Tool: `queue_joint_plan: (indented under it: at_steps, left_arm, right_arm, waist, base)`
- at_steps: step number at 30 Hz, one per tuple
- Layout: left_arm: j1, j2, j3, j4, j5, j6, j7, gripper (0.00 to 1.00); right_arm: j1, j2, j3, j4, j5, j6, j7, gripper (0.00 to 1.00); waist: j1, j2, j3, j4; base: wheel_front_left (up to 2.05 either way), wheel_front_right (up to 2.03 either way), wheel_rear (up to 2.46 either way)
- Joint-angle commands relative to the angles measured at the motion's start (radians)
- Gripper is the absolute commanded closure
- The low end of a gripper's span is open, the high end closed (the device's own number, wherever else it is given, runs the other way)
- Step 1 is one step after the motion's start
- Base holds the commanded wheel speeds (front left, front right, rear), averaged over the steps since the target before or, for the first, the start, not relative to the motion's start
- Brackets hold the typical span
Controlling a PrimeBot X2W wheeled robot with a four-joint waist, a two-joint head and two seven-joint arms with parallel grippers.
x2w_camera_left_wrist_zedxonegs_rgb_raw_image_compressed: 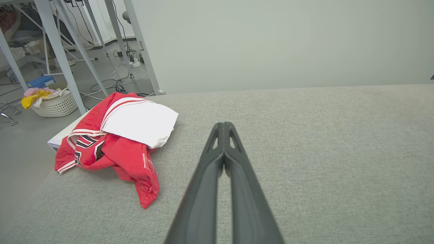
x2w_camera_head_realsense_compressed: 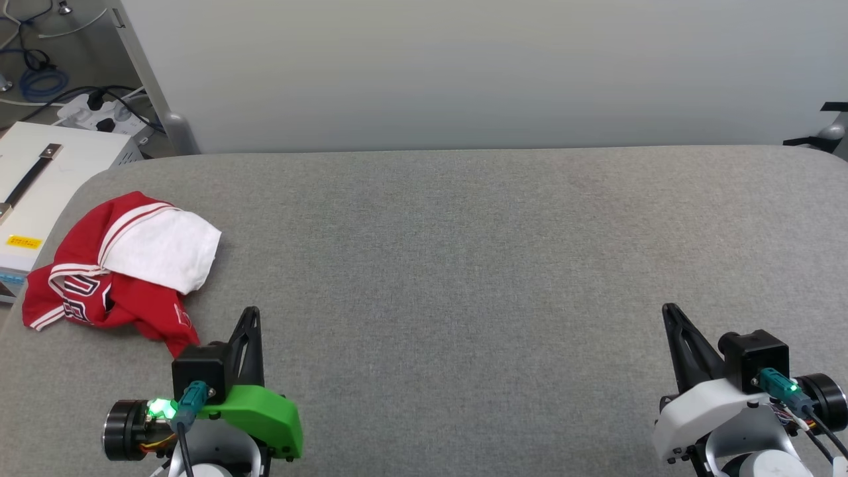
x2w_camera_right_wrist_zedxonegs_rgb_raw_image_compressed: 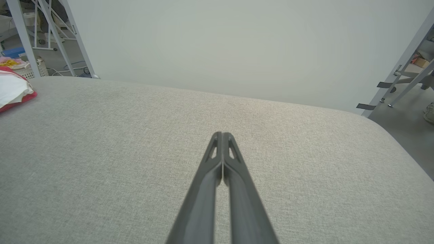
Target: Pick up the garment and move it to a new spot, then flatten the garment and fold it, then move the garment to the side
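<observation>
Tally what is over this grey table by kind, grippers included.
Red and white jersey T-shirt: 1, crumpled near the table's left edge.
Grippers: 2, left gripper and right gripper, both shut, holding nothing.
Total: 3

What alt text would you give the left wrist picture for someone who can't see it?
A crumpled red and white garment lies on a grey padded table, left of the left gripper, whose two dark fingers are pressed shut.
</observation>
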Motion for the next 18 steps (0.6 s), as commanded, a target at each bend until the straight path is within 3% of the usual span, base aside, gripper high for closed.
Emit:
queue_joint_plan:
  at_steps: [1,18]
  left_arm:
    - [-0.018,-0.005,0.001,-0.002,0.009,0.004,-0.001,1.0]
    - [-0.018,-0.005,0.001,-0.002,0.009,0.004,-0.001,1.0]
  right_arm:
    - [-0.013,0.0,-0.002,-0.004,-0.01,-0.001,0.001,1.0]
    - [-0.013,0.0,-0.002,-0.004,-0.01,-0.001,0.001,1.0]
  waist:
    - [0.0,0.0,0.0,0.0]
    - [0.0,0.0,0.0,0.0]
  base:
    - [0.0,0.0,0.0]
    - [0.0,0.0,0.0]
